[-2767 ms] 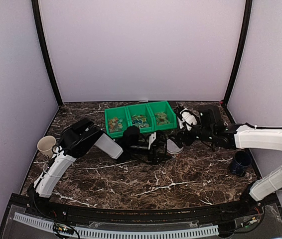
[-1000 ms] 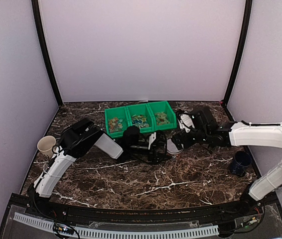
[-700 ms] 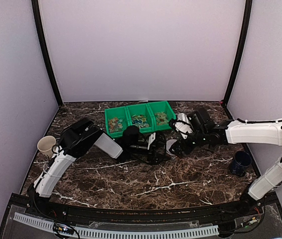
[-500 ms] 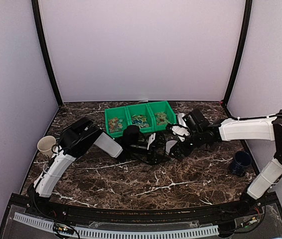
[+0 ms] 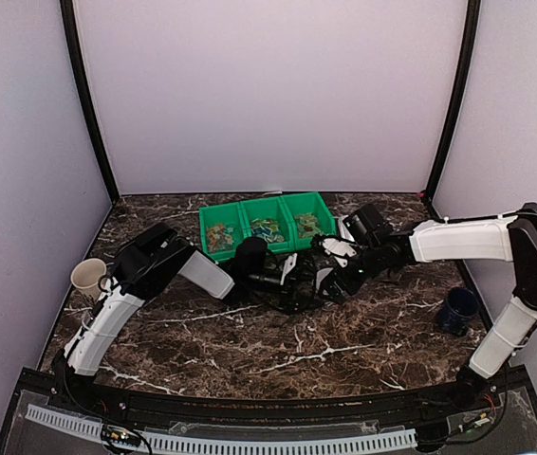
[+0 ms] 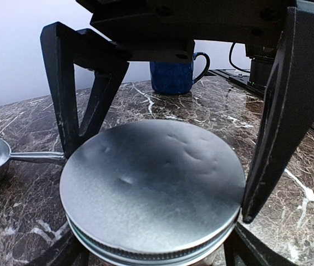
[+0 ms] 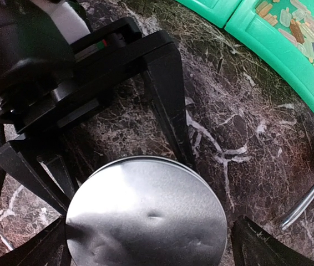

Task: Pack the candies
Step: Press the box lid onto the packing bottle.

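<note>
Silver round metal tin (image 7: 146, 216) — my left gripper (image 6: 160, 183) clamps its sides; my right gripper (image 7: 151, 249) straddles it, fingers wide.

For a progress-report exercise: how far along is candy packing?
Done: nothing packed; the mixed-colour wrapped candies sit in the green plastic three-compartment bin. In hand: left gripper clamps the jar below the round silver metal lid, right gripper open around it. Left: uncapping, filling.

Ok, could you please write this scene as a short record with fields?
left pincer: shut on the lidded jar
right pincer: open, above that jar, straddling it
candies: in the green bin, three compartments
spoon: lying on the table beside the jar
blue mug: upright, right part of the table
beige cup: at the table's left edge
</note>
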Controlling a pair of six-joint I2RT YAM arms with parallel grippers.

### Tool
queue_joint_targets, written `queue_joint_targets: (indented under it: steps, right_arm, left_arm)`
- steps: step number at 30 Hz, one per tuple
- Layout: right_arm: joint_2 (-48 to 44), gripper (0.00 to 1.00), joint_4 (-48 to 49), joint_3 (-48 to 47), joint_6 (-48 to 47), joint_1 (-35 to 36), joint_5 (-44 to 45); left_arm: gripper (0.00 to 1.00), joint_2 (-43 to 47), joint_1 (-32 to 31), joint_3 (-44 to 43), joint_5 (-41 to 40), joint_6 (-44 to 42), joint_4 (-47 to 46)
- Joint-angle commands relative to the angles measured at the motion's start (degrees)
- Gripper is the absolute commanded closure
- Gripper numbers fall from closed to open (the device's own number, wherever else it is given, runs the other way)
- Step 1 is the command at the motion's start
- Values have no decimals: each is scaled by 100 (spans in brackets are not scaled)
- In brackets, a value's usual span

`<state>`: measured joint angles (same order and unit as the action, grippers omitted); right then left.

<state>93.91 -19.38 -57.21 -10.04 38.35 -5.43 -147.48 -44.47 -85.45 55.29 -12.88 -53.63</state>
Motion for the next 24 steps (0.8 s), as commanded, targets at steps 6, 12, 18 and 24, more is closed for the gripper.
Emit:
queue_joint_targets:
  steps: [6, 12, 18, 24]
  right_arm:
    - [76, 3, 124, -220, 47, -99, 16]
    - [-22, 1, 143, -209, 29, -95, 85]
    - [-146, 2, 219, -177, 5, -99, 74]
    - [-211, 2, 294, -158, -11, -90, 70]
  left_arm:
    - [17, -848, 41, 400, 73, -745, 1471]
    - [17, -855, 43, 398, 73, -747, 1472]
    - [17, -861, 43, 397, 82, -726, 1466]
    - [17, -870, 41, 384, 79, -733, 1469]
